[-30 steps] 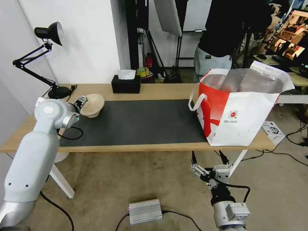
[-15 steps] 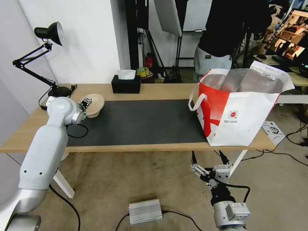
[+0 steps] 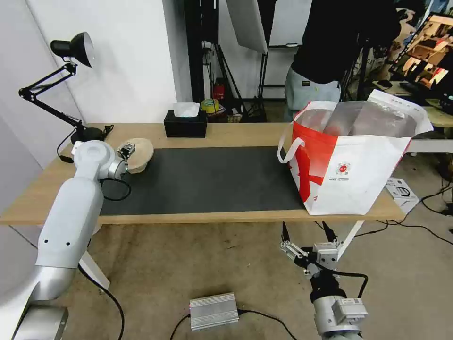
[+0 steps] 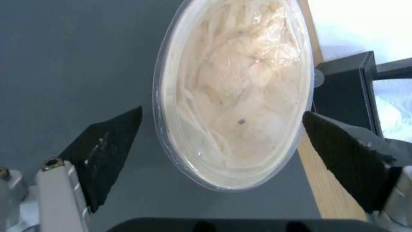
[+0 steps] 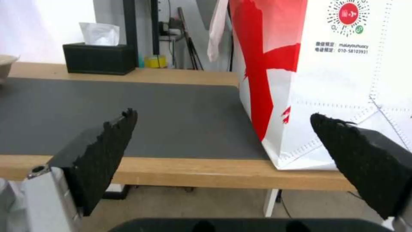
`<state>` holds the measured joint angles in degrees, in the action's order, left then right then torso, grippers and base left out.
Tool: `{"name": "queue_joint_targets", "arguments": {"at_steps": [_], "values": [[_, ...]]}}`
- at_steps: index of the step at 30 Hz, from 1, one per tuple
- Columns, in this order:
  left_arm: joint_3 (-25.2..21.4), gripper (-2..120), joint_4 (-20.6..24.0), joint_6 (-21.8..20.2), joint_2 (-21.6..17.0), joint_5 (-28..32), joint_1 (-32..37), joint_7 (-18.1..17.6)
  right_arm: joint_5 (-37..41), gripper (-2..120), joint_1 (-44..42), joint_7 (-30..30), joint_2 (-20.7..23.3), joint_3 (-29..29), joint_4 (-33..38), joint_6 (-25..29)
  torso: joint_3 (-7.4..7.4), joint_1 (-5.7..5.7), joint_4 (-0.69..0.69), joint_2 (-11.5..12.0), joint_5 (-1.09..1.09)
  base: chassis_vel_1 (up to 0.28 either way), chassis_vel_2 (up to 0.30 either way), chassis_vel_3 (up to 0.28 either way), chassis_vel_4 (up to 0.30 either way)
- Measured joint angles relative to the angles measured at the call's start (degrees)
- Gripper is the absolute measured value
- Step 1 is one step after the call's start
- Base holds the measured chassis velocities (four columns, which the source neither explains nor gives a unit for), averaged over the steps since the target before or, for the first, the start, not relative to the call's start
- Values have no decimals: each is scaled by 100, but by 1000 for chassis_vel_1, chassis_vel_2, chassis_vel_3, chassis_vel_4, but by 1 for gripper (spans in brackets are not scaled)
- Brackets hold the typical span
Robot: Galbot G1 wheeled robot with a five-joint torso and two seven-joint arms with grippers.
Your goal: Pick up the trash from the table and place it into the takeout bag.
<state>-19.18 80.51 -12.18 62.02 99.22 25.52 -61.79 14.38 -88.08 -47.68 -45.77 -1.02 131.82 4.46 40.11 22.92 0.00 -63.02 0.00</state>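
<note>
1. At the far left of the tabletop (image 3: 226, 134) stands a black desk lamp (image 3: 71, 47), its base on the light wood near the back corner.
2. The left tool (image 3: 126, 151) reaches in over the left end of the dark grey mat (image 3: 203, 179), right at the rim of the beige pulp-fibre bowl (image 3: 139, 153). In the left wrist view its black pads (image 4: 107, 151) stand apart, one on each side of the bowl (image 4: 234, 93), with a gap between each pad and the rim; the bowl is not gripped.
3. The bowl sits at the mat's back left corner, partly over the mat's edge onto bare wood. Crumpled clear film lies inside it.
4. A black tissue box (image 3: 185, 123) sits at the back of the tabletop, behind the mat and right of the bowl.
5. The takeout bag (image 3: 351, 160) stands upright on the right end of the tabletop, mouth open, foil lining showing, a white handle hanging on its left side.
6. The right tool (image 3: 306, 236) is held in front of the tabletop's front edge, in front of the bag, fingers spread wide and holding nothing. Its wrist view looks across the mat with the bag (image 5: 343, 80) close by.
</note>
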Motion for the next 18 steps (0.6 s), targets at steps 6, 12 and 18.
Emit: {"name": "queue_joint_targets", "arguments": {"at_steps": [6, 12, 18], "values": [[15, 100, -186, -24, 58, -224, -37, 254, 0, 100, 0, 0, 0, 0, 0, 0, 0, 0, 0, 0, 0, 0, 0, 0, 0], [28, 100, -370, -91, 118, -314, -99, 317, 0, 100, 0, 0, 0, 0, 0, 0, 0, 0, 0, 0, 0, 0, 0, 0, 0], [27, 100, -545, -109, 182, -412, -167, 384, 0, 100, 0, 0, 0, 0, 0, 0, 0, 0, 0, 0, 0, 0, 0, 0, 0]]}}
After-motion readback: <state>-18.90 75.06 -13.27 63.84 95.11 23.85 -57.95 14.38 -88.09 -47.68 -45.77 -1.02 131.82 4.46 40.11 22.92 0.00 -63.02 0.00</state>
